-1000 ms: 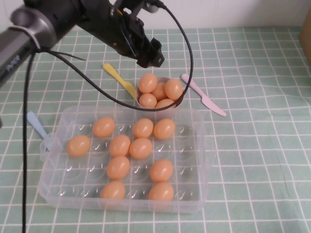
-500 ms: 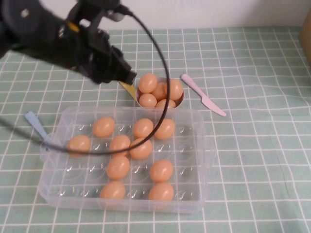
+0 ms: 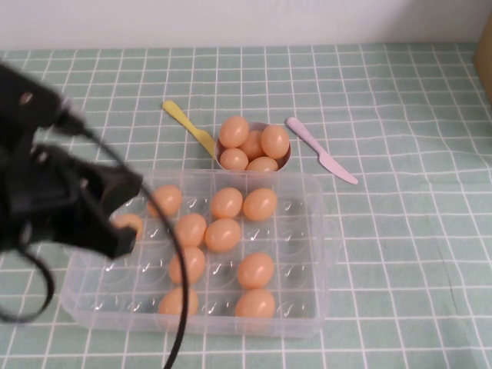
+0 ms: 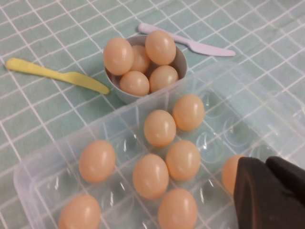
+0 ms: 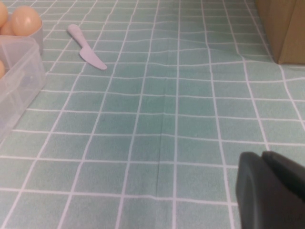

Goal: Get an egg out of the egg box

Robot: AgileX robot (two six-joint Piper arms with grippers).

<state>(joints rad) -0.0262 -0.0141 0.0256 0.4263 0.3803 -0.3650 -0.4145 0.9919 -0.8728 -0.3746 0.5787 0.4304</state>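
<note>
The clear egg box (image 3: 311,254) lies at the table's front centre with several orange-tan eggs in its wells, such as one egg (image 3: 260,204) near the back row. My left gripper (image 3: 123,219) is a blurred black mass over the box's left side and covers some eggs there. In the left wrist view the left gripper (image 4: 267,164) has its fingers pressed together, empty, above the box (image 4: 43,167), next to an egg (image 4: 231,174). My right gripper (image 5: 264,160) is shut and empty over bare cloth, out of the high view.
A small round bowl (image 3: 286,161) heaped with eggs stands just behind the box. A yellow plastic knife (image 3: 188,127) lies to its left and a pink one (image 3: 321,150) to its right. A brown box edge (image 5: 281,28) stands far right.
My left arm has swung from behind the bowl forward and to the left, and is now over the box's left side. The eggs and bowl have not moved.
</note>
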